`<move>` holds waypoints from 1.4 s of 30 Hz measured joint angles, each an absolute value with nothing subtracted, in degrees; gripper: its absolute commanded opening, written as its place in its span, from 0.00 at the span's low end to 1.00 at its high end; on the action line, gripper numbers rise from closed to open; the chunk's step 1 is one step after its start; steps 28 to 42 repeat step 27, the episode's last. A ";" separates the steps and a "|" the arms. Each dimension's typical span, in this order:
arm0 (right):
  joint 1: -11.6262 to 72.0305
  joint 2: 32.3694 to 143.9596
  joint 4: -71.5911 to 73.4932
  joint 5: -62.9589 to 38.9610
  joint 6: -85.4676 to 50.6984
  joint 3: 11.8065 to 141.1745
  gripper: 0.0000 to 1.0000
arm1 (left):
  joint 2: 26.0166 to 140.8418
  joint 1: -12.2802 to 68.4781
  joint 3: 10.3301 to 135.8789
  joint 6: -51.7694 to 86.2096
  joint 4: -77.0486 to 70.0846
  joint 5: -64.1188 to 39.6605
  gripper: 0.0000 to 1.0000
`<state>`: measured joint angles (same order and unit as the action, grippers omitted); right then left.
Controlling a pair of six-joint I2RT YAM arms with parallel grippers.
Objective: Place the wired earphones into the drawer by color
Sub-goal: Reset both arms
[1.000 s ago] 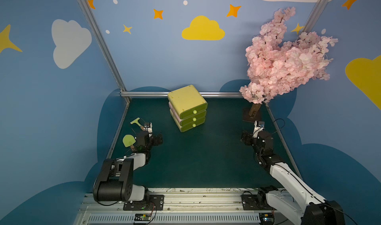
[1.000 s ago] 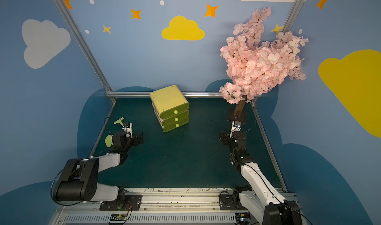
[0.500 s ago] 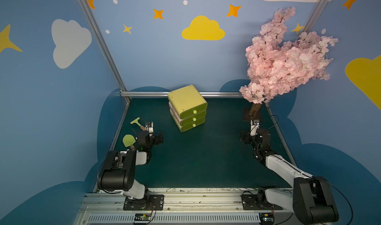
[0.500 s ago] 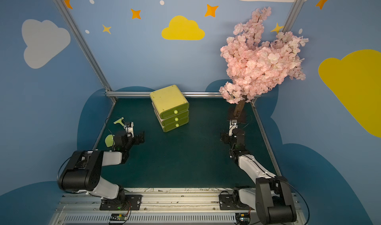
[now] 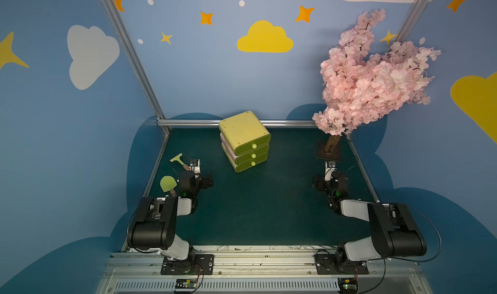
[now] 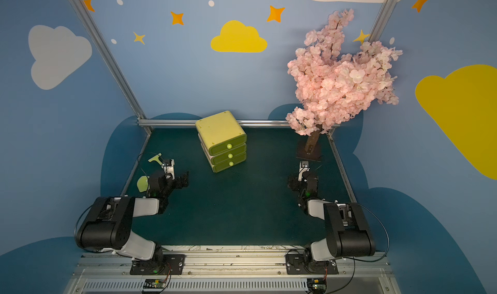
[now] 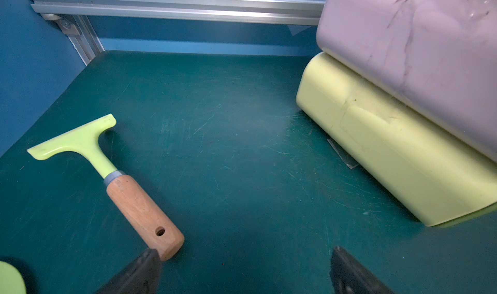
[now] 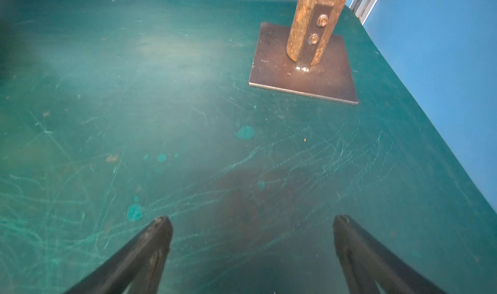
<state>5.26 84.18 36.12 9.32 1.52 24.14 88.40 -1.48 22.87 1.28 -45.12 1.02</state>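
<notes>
In a top view, at lower left, the left gripper point(image 5: 194, 166) rests low on the mat, fingers wide and empty. At centre, the three-drawer cabinet point(image 5: 244, 142) stands fully shut. At lower right, the right gripper point(image 5: 329, 168) is likewise wide and empty. No earphones are visible anywhere; likely finished.

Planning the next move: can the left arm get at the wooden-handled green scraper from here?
Probably yes: the wooden-handled green scraper lies flat on bare mat, its handle end just ahead of the left gripper, jaws open, nothing between.

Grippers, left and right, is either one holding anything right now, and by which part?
Nothing is held. The left gripper and the right gripper both stand open, with only bare table between their tips.
</notes>
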 measured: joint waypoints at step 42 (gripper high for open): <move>4.12 84.31 35.53 7.73 1.30 25.96 0.98 | 88.40 -1.48 22.87 1.28 -45.12 1.02 1.00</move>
